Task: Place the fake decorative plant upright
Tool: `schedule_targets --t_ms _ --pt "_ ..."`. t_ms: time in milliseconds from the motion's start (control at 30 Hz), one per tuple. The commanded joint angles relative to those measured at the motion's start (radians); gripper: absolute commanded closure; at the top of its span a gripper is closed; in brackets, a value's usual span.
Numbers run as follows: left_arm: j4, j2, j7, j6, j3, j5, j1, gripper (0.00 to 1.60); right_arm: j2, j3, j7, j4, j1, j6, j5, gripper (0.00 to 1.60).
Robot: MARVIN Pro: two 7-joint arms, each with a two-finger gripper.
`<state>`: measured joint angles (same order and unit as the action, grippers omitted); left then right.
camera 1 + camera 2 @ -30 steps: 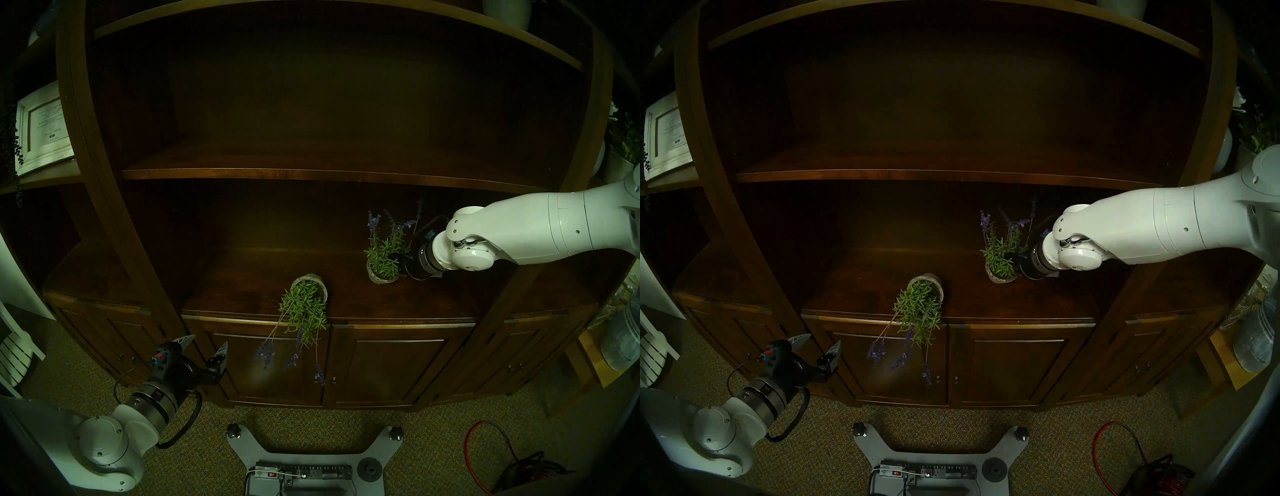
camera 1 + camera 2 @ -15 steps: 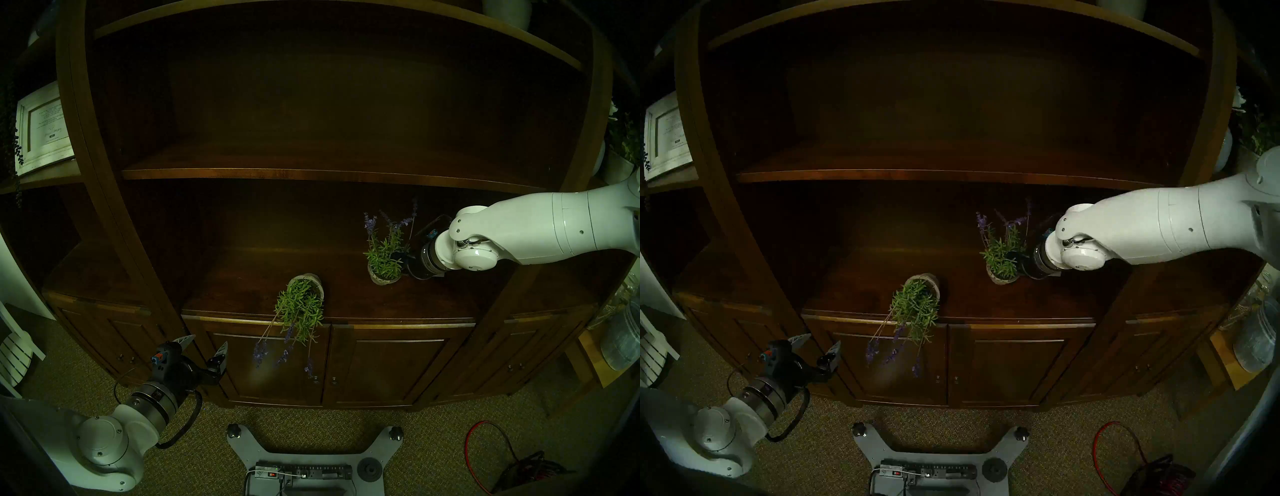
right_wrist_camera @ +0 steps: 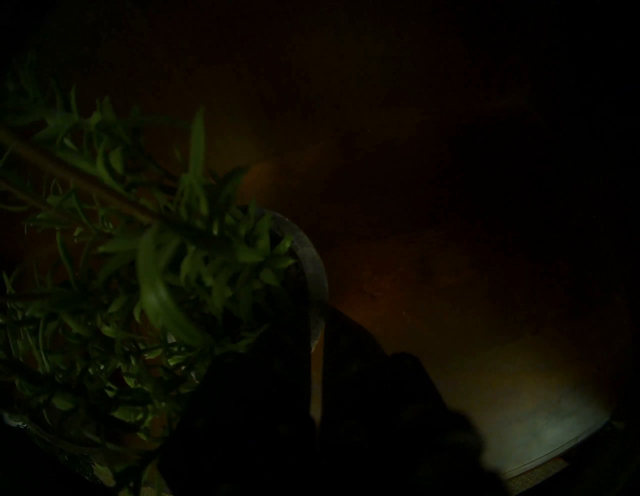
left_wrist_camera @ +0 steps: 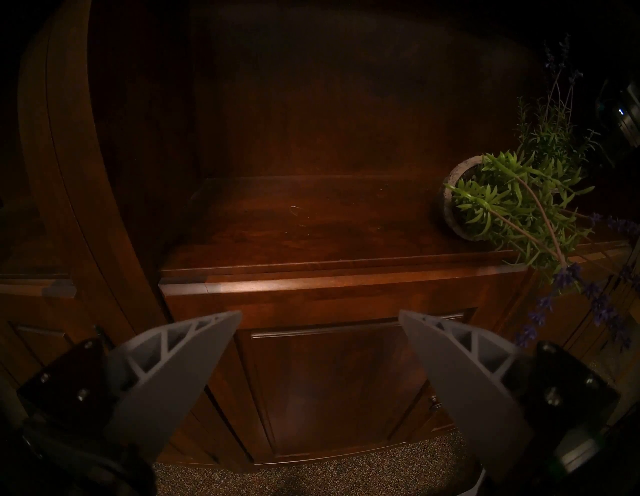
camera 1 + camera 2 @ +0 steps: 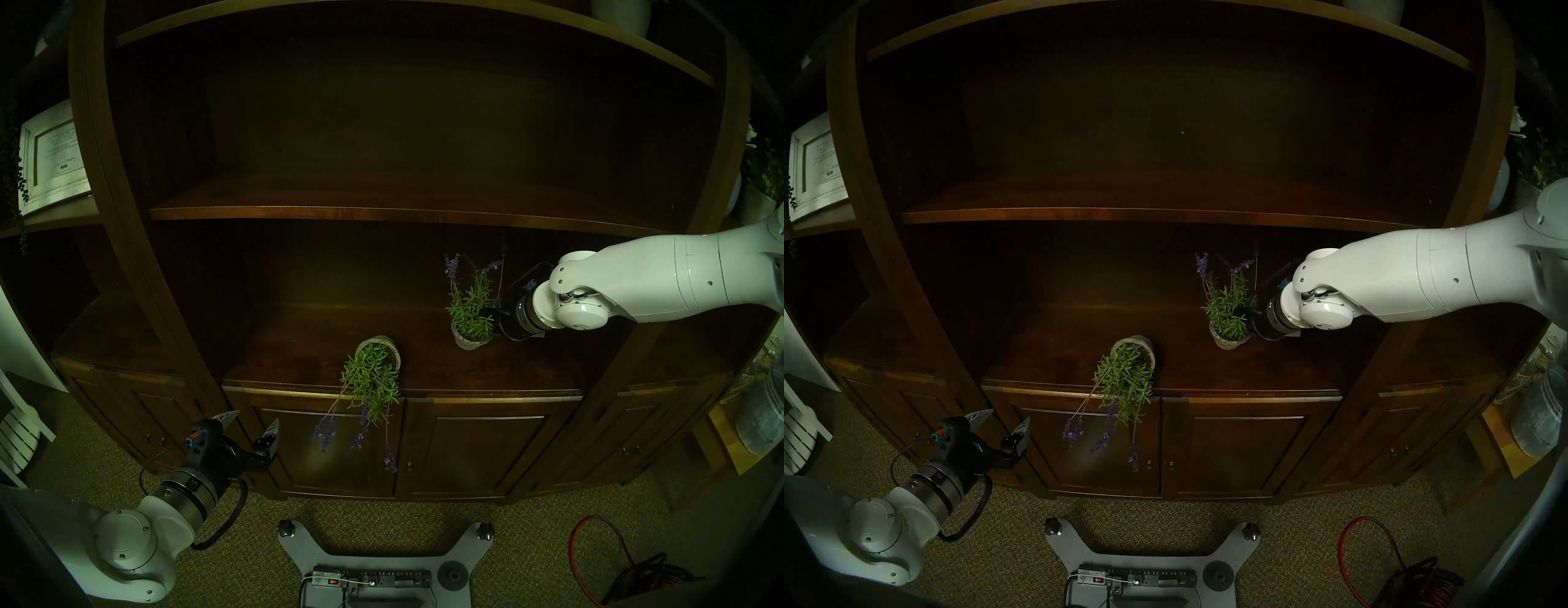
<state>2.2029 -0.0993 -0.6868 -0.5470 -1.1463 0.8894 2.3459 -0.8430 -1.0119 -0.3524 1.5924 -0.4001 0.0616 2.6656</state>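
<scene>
Gripping the rim of the upright potted plant (image 5: 470, 316) with the right gripper (image 5: 492, 316), jaws clamped, pot standing on the cabinet top (image 5: 297, 339). Lying tipped near the front edge: second plant (image 5: 373, 373), stems overhanging. Hanging wide open, empty: left gripper (image 5: 250, 424), below that edge.

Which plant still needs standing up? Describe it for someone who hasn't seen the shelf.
Find the dark wooden cabinet's lower shelf. Near its front edge, left of the upright potted plant that the right gripper grips by the pot's rim, lies the tipped plant. Its pot is on its side and its purple flower stems hang over the edge.
</scene>
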Motion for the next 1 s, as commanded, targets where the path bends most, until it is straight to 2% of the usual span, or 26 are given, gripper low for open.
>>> schedule_targets --t_ms 0,967 --pt "0.008 -0.001 -0.001 -0.007 -0.01 -0.001 -0.01 0.0 0.006 0.014 0.001 -0.005 -0.038 0.008 -0.001 1.6" --pt "0.008 -0.001 -0.001 -0.006 -0.01 -0.001 -0.01 0.0 0.005 0.022 -0.011 -0.01 -0.051 0.027 -0.001 1.6"
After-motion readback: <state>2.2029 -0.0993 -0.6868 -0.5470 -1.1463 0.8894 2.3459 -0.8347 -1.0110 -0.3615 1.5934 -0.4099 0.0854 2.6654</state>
